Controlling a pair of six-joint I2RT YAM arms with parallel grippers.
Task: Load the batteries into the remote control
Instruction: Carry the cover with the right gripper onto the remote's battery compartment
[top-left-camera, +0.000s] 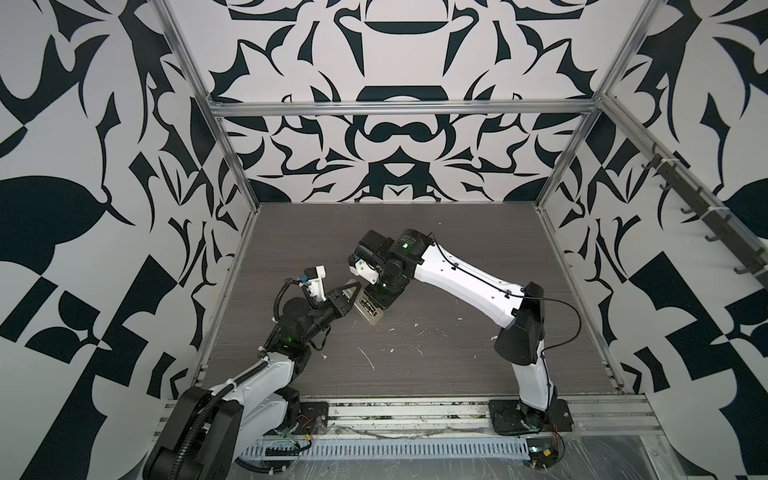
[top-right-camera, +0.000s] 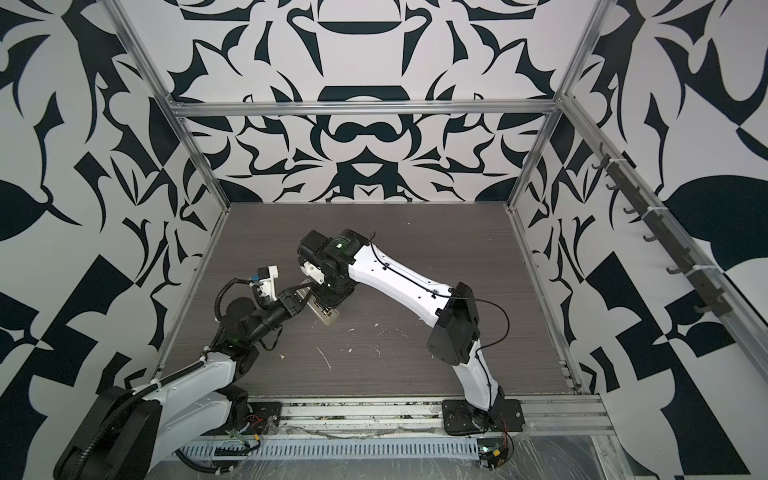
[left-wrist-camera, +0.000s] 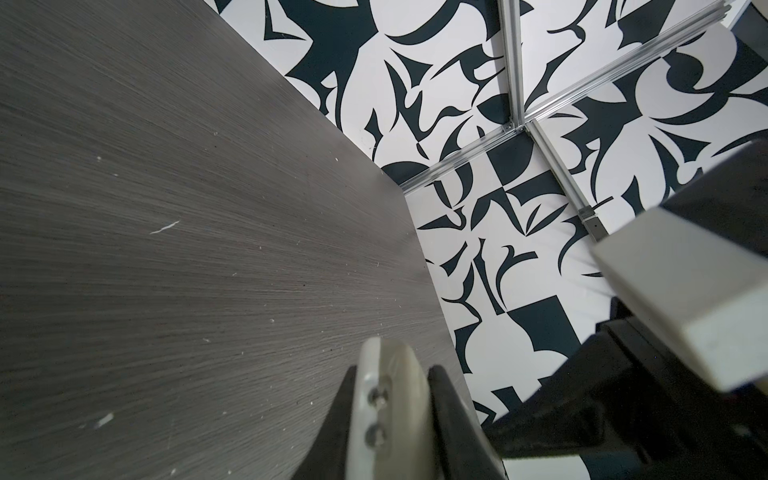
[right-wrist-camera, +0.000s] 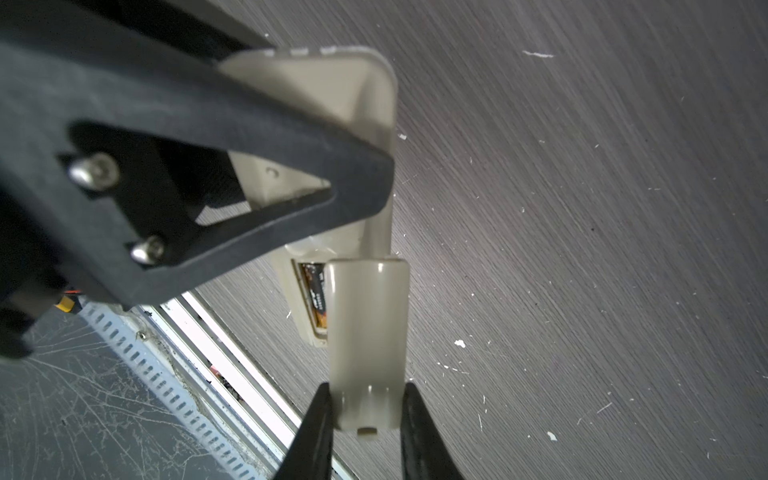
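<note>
White scraps (right-wrist-camera: 459, 343) lie scattered on the grey counter (top-left-camera: 436, 365) in front of the remote control (top-left-camera: 369, 311), none of them touching it. The left gripper (left-wrist-camera: 392, 370) reaches the remote from its left side, and its dark fingers (left-wrist-camera: 446, 399) are closed hard on one end, holding it tilted with the beige back turned up. Whether the remote's lower end touches the counter cannot be told. In the right wrist view the recess in the back of the remote stands open, and one battery (right-wrist-camera: 316, 299), dark with a gold-brown band, lies inside it. A second battery cannot be made out behind the loose beige cover (right-wrist-camera: 365, 332), which partly overlaps the recess. The right gripper (right-wrist-camera: 365, 395), above the remote, pinches that cover by its two long edges between its fingers (right-wrist-camera: 318, 411).
</note>
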